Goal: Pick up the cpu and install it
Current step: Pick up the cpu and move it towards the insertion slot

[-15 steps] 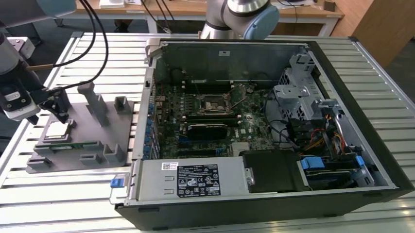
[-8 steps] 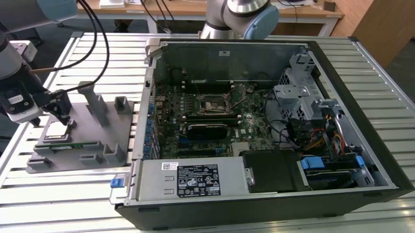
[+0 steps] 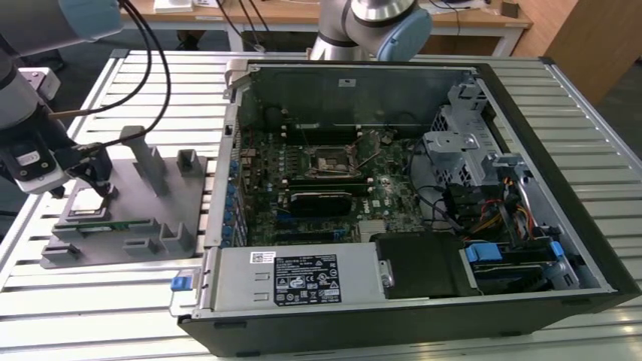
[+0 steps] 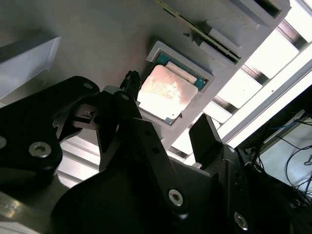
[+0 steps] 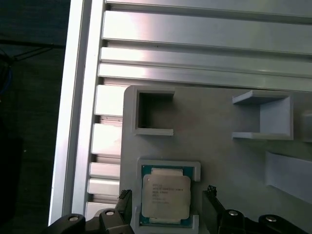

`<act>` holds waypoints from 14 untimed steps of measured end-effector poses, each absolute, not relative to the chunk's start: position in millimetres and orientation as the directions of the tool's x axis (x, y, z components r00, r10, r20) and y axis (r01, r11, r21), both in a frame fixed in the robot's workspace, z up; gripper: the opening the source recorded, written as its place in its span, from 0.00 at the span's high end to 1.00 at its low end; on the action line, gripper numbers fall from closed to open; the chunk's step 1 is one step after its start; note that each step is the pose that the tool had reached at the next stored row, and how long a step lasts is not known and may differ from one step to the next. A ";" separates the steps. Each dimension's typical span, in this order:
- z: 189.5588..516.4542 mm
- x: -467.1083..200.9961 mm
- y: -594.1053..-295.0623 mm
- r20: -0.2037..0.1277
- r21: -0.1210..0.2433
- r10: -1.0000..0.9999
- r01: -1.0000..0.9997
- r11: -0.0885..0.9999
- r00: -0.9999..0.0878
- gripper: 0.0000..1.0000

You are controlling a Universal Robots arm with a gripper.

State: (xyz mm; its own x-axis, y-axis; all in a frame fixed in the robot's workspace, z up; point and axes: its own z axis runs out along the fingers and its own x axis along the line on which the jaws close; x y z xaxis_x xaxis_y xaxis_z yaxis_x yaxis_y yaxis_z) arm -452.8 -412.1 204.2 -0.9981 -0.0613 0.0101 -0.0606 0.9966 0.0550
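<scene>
Exterior view: my gripper (image 3: 92,186) hangs over the grey holder plate (image 3: 150,226), low and close to it. The cpu (image 3: 89,201) lies flat in its pocket directly beneath my fingertips. The open computer case (image 3: 522,226) with its motherboard (image 3: 301,188) sits well apart from me, toward the exterior view's right.

Second wrist view: my gripper (image 4: 165,100) is spread wide and grips nothing. One black finger (image 4: 131,92) stands just beside one edge of the cpu (image 4: 163,92), and the other stands off the opposite edge. I cannot tell whether either touches it. A memory stick (image 4: 200,34) sits in a slot of the plate just beyond the cpu's pocket.

First wrist view: the cpu (image 5: 165,197) lies between my two fingertips, silver top up, seated in its raised frame on the holder plate (image 5: 219,161). My gripper (image 5: 167,202) straddles it with a gap on each side. The slotted aluminium table (image 5: 195,34) runs beyond the plate.
</scene>
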 end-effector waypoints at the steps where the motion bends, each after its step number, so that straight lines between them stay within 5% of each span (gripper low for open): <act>1: 203.4 -452.8 -412.2 0.010 0.055 -0.061 -0.061 0.997 -0.998 0.33; 14: 192.1 -453.5 -412.2 0.009 0.053 -0.061 -0.061 0.997 -0.998 0.33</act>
State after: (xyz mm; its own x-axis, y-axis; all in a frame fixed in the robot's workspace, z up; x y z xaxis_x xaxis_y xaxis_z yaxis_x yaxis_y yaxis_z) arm -453.5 -412.2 192.1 -0.9981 -0.0612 0.0089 -0.0607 0.9967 0.0530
